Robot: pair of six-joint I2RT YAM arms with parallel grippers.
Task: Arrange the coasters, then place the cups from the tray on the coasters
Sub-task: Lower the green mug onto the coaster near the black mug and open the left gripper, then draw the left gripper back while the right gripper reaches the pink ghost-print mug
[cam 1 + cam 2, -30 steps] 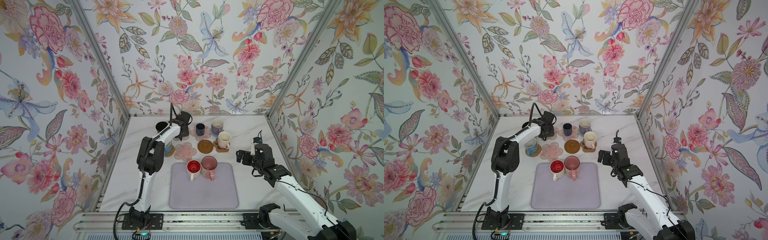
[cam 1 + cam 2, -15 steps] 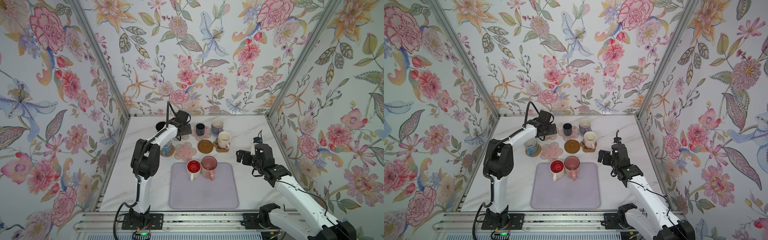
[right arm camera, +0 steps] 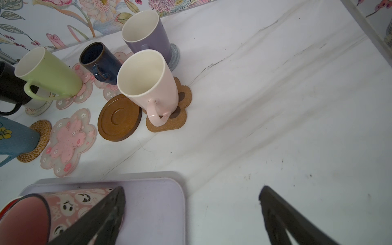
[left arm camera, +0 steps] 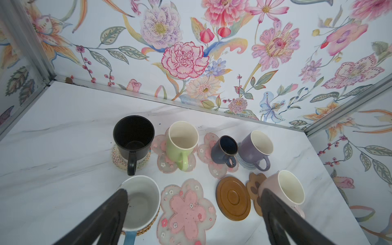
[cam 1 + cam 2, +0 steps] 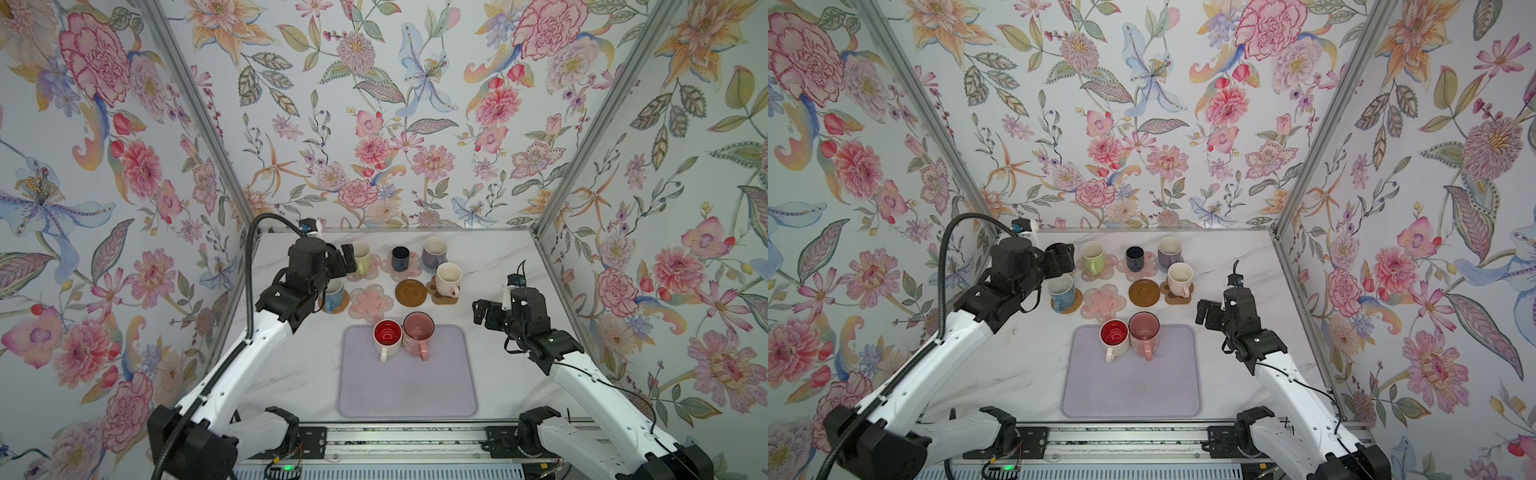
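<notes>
One large lavender rectangular tray (image 5: pixel 407 386) is lying at the table front. Eight handled mugs are standing upright. Two are sitting on the tray, the red-inside white mug (image 5: pixel 387 335) and the pink ghost-face mug (image 5: pixel 418 328), side by side with handles pointing frontward. Six are sitting on coasters behind. Eight coasters are lying flat, and the pink translucent flower coaster (image 5: pixel 371 302) and brown disc coaster (image 5: pixel 411 292) are bare. Spread wide and empty, the left gripper (image 4: pixel 194 191) is hanging near the light blue mug (image 4: pixel 142 199). The right gripper (image 3: pixel 192 188) is gaping empty, right of the tray's far corner.

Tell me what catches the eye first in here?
Loud floral wallpaper wraps all three walls. At the back of the marble table, six mugs sit on coasters. Nearer, a lavender tray holds a red-inside mug and a pink mug, flanked by the left arm and right arm.
</notes>
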